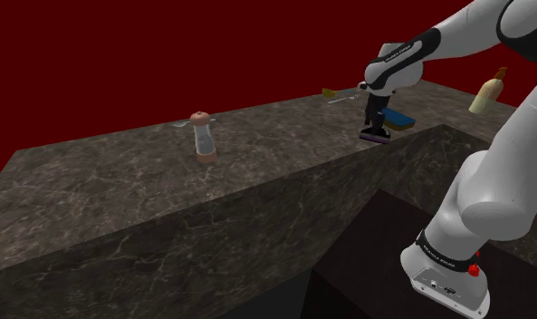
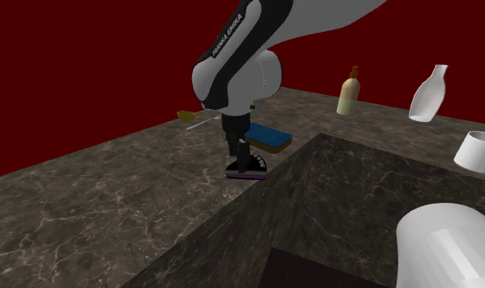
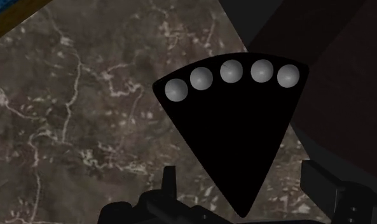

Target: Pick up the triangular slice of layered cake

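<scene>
The cake slice (image 3: 234, 137) is a black triangle with a row of grey balls along its wide end. It lies flat on the dark marbled counter (image 3: 72, 127), close to the counter's inner edge. In the second exterior view the cake slice (image 2: 249, 170) shows a purple bottom layer. My gripper (image 3: 244, 188) hangs straight above it, open, with the slice's narrow tip between the two fingers and neither finger touching it. In the shoulder view the gripper (image 1: 375, 125) sits just over the cake slice (image 1: 377, 136), and in the second exterior view the gripper (image 2: 242, 155) partly hides it.
A blue flat block (image 2: 267, 137) lies just behind the cake. A yellow-handled utensil (image 1: 334, 93) lies farther back. A shaker (image 1: 202, 136) stands mid-counter. A bottle (image 2: 348, 92), a white vase (image 2: 428, 94) and a white cup (image 2: 480, 150) stand on the other side.
</scene>
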Robot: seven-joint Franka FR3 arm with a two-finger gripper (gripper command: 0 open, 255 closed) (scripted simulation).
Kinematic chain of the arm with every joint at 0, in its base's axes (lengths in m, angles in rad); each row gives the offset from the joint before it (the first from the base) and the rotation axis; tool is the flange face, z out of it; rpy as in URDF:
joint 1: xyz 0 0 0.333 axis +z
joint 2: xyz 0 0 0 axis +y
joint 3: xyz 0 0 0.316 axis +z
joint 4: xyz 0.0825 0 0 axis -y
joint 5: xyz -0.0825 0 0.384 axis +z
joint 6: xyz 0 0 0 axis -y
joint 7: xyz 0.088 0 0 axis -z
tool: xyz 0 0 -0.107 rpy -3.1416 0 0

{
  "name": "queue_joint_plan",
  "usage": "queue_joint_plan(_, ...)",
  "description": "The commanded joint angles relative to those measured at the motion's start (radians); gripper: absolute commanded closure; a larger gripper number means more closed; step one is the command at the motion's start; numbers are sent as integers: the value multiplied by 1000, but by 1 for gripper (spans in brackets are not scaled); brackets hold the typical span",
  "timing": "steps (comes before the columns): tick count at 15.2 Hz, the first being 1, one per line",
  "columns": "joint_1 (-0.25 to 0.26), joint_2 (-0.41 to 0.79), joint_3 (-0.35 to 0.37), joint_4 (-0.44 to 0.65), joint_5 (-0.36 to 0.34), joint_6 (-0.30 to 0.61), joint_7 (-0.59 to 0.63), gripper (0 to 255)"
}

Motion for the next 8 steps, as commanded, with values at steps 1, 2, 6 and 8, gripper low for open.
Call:
queue_joint_plan(1,1,30,-6,-13,26,35,-20,0)
queue_joint_plan(2,1,42,-7,-18,38,49,-29,0)
queue_joint_plan(6,2,52,-7,-21,47,58,-34,255)
queue_joint_plan(8,2,52,-6,-21,47,59,-34,255)
